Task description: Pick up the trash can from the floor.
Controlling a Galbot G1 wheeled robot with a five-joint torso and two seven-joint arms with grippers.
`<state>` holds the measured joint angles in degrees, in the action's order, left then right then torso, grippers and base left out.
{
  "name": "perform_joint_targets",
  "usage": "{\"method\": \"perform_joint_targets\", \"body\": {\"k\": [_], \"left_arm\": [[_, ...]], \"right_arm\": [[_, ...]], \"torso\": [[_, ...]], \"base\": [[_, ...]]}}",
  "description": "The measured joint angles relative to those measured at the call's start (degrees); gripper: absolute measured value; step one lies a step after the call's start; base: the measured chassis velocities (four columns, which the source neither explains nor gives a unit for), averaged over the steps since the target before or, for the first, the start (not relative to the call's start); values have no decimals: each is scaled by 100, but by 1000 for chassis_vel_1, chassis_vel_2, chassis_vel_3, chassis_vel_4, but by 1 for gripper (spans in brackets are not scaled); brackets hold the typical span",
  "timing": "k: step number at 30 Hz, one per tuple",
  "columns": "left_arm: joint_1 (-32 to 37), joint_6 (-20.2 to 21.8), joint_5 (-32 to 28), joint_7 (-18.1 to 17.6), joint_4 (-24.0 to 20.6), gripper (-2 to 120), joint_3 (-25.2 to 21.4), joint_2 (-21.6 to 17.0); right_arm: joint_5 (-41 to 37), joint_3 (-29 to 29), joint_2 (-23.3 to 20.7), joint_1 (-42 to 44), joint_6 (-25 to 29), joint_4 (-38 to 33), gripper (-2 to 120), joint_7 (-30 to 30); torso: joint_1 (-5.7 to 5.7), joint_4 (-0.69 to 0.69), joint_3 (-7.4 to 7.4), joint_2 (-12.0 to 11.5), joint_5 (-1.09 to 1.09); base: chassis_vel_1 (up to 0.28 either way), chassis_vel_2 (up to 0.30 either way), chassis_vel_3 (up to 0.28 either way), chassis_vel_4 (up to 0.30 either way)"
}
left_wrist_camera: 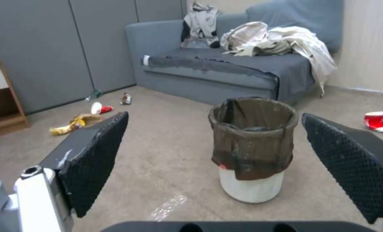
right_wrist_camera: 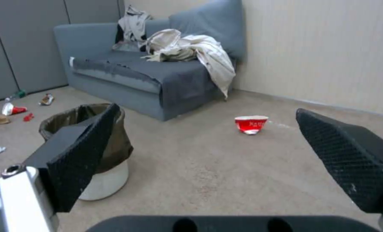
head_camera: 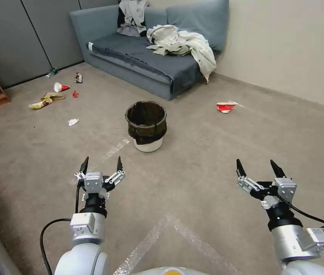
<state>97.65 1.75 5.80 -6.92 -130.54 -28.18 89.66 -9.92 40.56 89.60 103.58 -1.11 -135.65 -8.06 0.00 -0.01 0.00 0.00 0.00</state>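
— Trash can (head_camera: pixel 146 126): where is it?

— Upright on the floor (head_camera: pixel 207 168), ahead of both arms. Left gripper (head_camera: pixel 101 165) and right gripper (head_camera: pixel 258 168) hover short of it, fingers spread, holding nothing.

— Risks?

— Its slick dark bag (left_wrist_camera: pixel 252 138), loose over the round white plastic, may slip; an off-centre pinch could tip it onto the carpet.

Even, soft indoor light; faint shadows on the floor (head_camera: pixel 207 160); the wrist views look slightly softer; lower frame corners curve.

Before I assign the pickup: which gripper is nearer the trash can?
Left. The left gripper hovers just short of the trash can; the right gripper hangs farther off to its right.
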Motion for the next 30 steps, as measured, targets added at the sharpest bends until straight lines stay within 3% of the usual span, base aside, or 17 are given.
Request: {"method": "perform_joint_targets", "body": {"k": [30], "left_arm": [[50,27,-77,-27,-179,100,-54,-6]], "right_arm": [[-4,-6,35,137,161,-40,100,-75]], "torso": [[0,1,0,0,0]], "base": [[-111,109,112,-105]]}}
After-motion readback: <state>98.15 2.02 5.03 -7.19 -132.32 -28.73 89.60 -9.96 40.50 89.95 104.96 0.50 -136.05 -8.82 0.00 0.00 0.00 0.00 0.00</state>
